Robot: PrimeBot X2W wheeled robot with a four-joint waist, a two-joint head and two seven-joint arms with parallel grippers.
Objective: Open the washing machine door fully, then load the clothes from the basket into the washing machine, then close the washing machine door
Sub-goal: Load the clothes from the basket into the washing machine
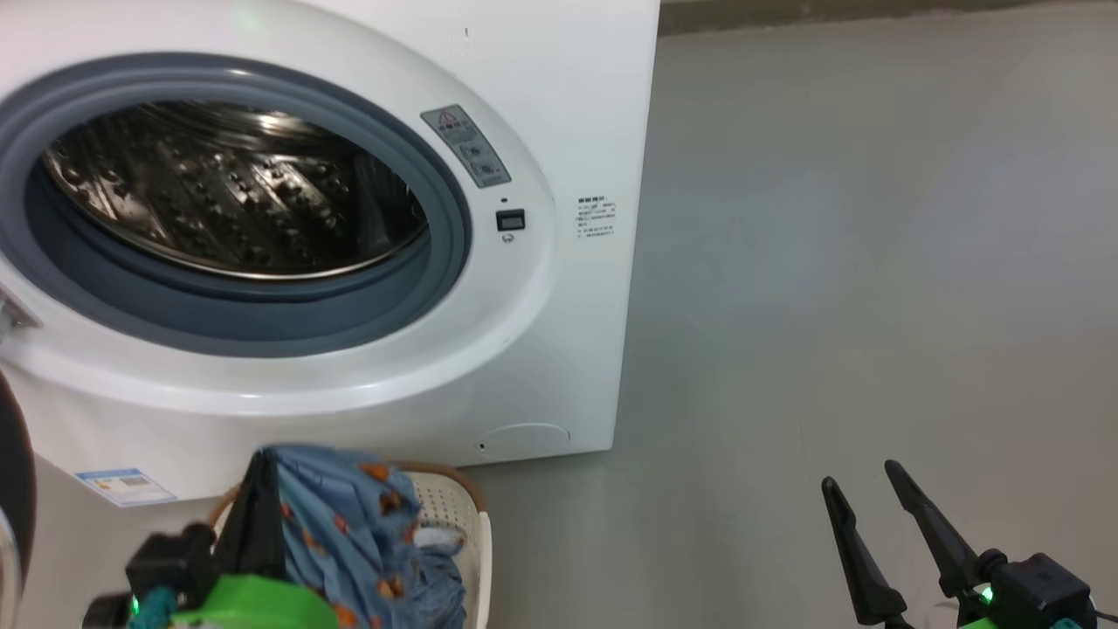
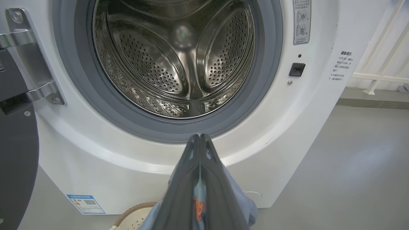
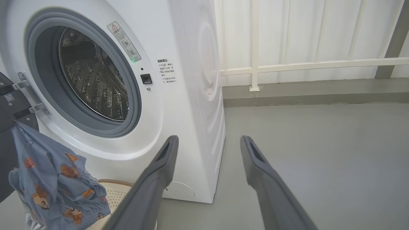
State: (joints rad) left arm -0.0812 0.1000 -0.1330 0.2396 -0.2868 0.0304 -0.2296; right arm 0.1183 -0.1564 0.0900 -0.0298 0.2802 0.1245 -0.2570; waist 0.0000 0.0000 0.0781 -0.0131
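Your left gripper [image 2: 200,140] is clenched on the clothes [image 1: 367,533], light blue fabric with small orange figures, hanging from its fingers over the basket [image 1: 454,511]. Its tips point toward the lower rim of the washing machine [image 1: 568,105] opening, under the steel drum [image 2: 179,64]. The washing machine door [image 2: 16,159] stands open at the left. You cannot read the small writing on the grey warning-triangle sticker [image 1: 465,146] or on the blue label [image 1: 122,486]. Your right gripper [image 3: 207,142] is spread wide, holding nothing, well apart.
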